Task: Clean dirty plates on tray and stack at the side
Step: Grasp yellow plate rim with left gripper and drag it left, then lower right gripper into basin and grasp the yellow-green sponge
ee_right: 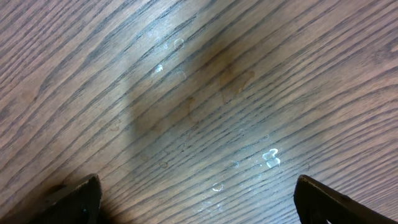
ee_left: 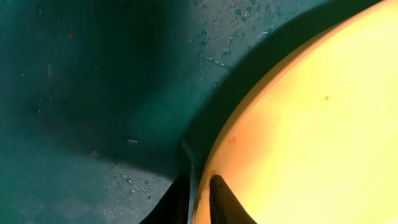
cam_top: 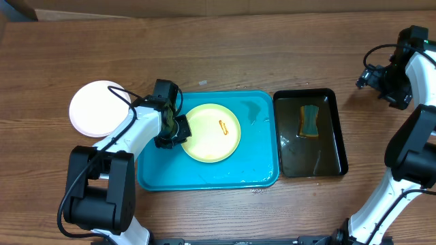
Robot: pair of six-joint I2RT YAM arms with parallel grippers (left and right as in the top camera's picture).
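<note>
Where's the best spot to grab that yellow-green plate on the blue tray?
Pinch the raised rim of the yellow-green plate at its left edge, coming from the left. It lies flat on the turquoise tray, so only the lip gives a hold; the left gripper pinches there.

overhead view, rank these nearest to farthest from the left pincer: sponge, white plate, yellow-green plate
1. yellow-green plate: on the turquoise tray, its left rim pinched by the left pincer.
2. white plate: on the table, left of that tray.
3. sponge: in the black tray, on the right side.
</note>
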